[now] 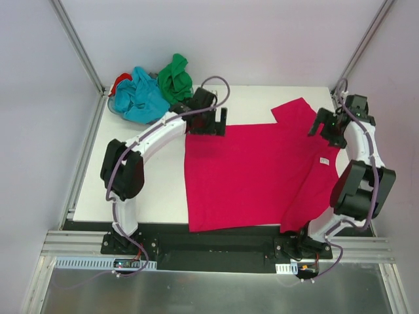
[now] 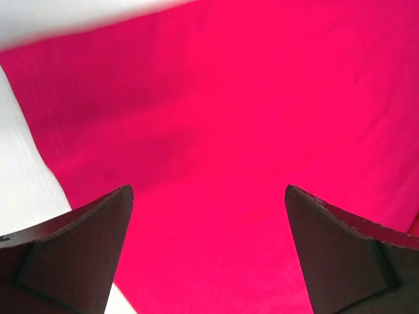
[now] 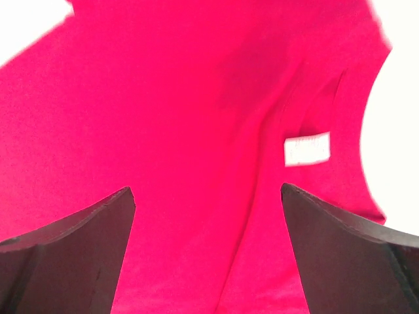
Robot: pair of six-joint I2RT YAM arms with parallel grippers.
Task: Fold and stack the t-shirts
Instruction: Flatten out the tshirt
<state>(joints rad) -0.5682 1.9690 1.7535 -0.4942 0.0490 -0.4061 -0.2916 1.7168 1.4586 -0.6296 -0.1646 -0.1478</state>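
Mostly flat crimson-pink t-shirt (image 1: 249,170), white neck label (image 3: 307,148); left pincer (image 2: 209,190), right pincer (image 3: 207,188) both spread.

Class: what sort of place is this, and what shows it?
Probably a robotics test cell: left arm and right arm bolted down, aluminium frame, white table bearing t-shirts.

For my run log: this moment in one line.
crimson-pink t-shirt: spread | left gripper: open above it | right gripper: open by neck label | turquoise-blue t-shirt, green t-shirt: bunched
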